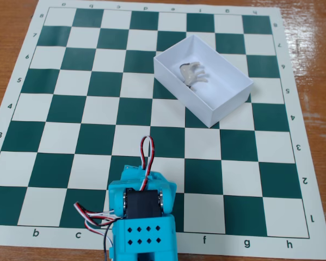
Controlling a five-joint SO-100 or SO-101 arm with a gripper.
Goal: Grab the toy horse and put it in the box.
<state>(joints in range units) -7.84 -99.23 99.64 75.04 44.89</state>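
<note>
Fixed view: toy horse (193,74) lies inside box (203,79) near tabletop's far right corner. I judge it light, rigid; grip across body. End effector state: cannot tell if open or shut; not holding the horse.

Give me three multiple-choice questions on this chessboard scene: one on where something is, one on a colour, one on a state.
1. Where is the toy horse?
A. inside the white box
B. on a green square
C. off the chess mat

2. What colour is the arm?
A. red
B. turquoise
C. black

3. How does the horse sit?
A. held by fingers
B. lying free in the box
C. balanced on the rim

Answers: 1 A, the box walls surround it. 2 B, its body is turquoise. 3 B, nothing touches it.
</note>
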